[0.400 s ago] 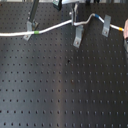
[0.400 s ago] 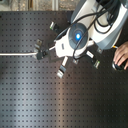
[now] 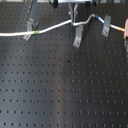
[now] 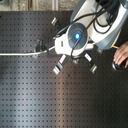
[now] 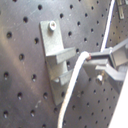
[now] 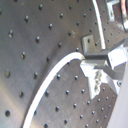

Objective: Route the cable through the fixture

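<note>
First wrist view: thin white cable [image 5: 73,82] pinched in closed gripper [image 5: 95,61] beside grey upright fixture [image 5: 54,55].

Top-down, the arm's white wrist housing [image 4: 76,40] with its glowing blue light hides the gripper beneath it. The white cable [image 4: 20,53] runs in from the second exterior view's left edge toward it. Grey clips [image 4: 58,68] flank it on the black perforated counter [image 4: 50,100]; a hand [image 4: 121,54] rests beyond.
</note>
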